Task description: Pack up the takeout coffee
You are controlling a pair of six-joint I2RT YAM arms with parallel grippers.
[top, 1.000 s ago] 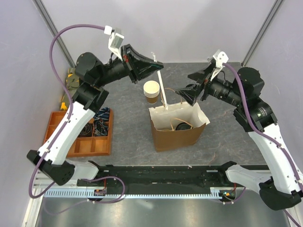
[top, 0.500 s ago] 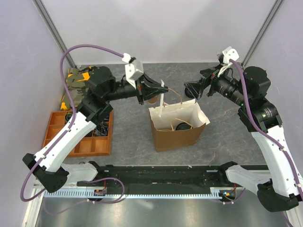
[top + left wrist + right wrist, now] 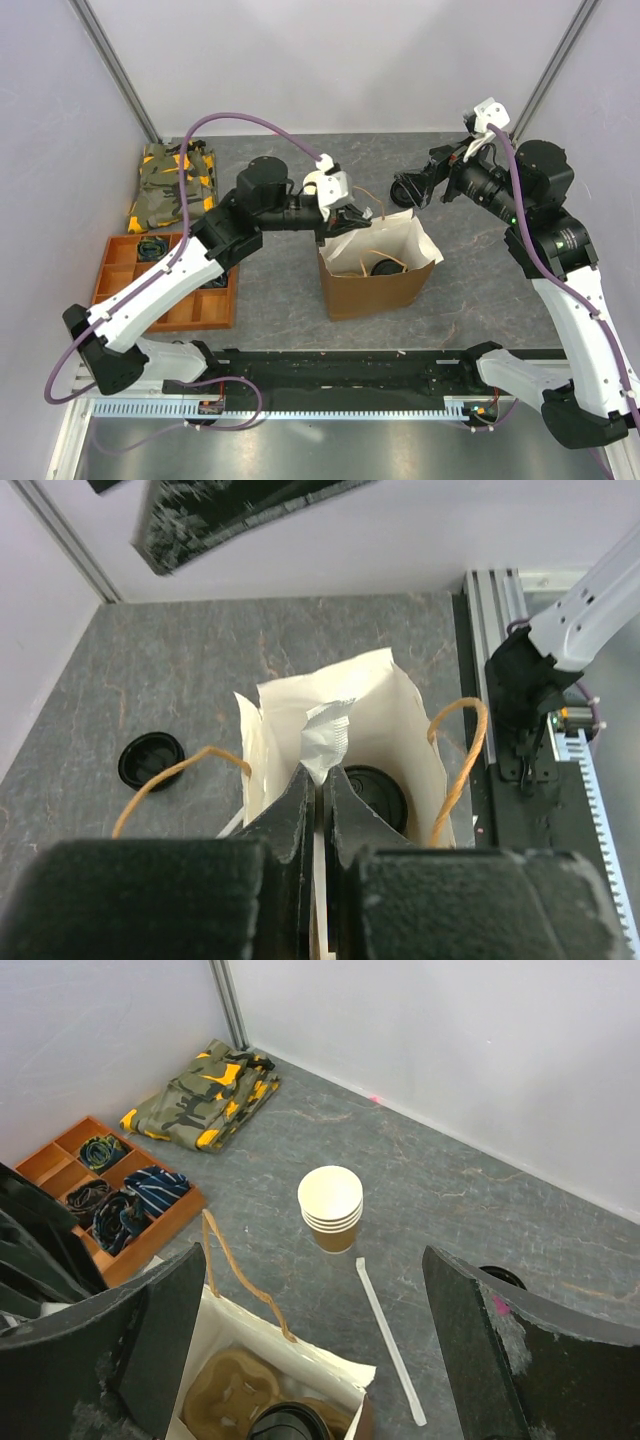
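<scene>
From above, your left gripper (image 3: 352,214) sits at the rear rim of the bag (image 3: 375,290). The right gripper (image 3: 408,188) hangs behind the bag, spread wide and holding nothing. The coffee (image 3: 383,267) is inside the bag, black lid showing.

Left wrist: your fingers (image 3: 295,815) are pressed together on a paper-wrapped straw (image 3: 327,738) above the bag's mouth.

Right wrist: a cup stack (image 3: 331,1205) stands on the table (image 3: 450,1190) beyond the bag.

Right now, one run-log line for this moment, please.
left gripper: shut on straw over paper bag | right gripper: open, empty | lidded cup: in bag
</scene>
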